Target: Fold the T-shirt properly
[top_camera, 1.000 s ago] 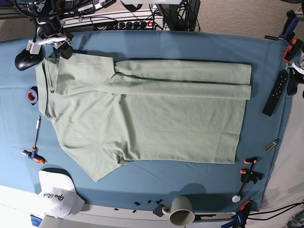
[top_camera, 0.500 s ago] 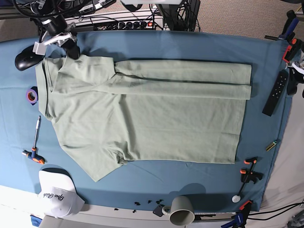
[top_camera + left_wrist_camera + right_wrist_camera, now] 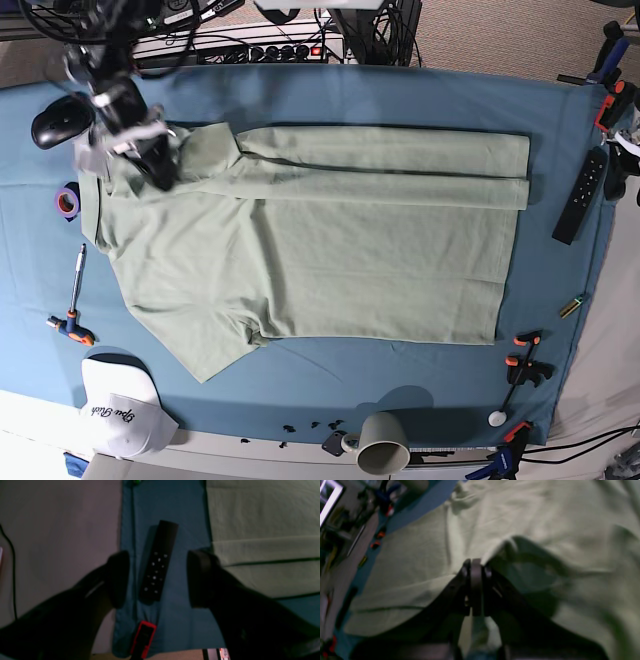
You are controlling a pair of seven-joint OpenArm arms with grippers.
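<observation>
The pale green T-shirt [image 3: 330, 250] lies spread on the blue table cloth [image 3: 420, 95], its far long side folded inward. My right gripper [image 3: 158, 168] is over the shirt's upper left sleeve area, blurred by motion. In the right wrist view its fingers [image 3: 476, 565] are pressed together, with a raised fold of the T-shirt [image 3: 545, 510] pinched at the tips. In the left wrist view my left gripper [image 3: 158, 562] stands open above a black remote [image 3: 157, 580]. The T-shirt's hem [image 3: 262, 517] lies to its right, untouched.
The remote [image 3: 580, 195] lies near the cloth's right edge, with clamps [image 3: 525, 365] below it. A black mouse [image 3: 55, 125], a purple tape roll [image 3: 67, 203], a screwdriver [image 3: 75, 300] and a white cap [image 3: 120, 405] line the left side. A mug [image 3: 382, 445] stands at the front.
My right gripper moved across from the cloth's far left corner over the sleeve, shut, and pulled the sleeve's corner inward to the right. The left gripper stays open.
</observation>
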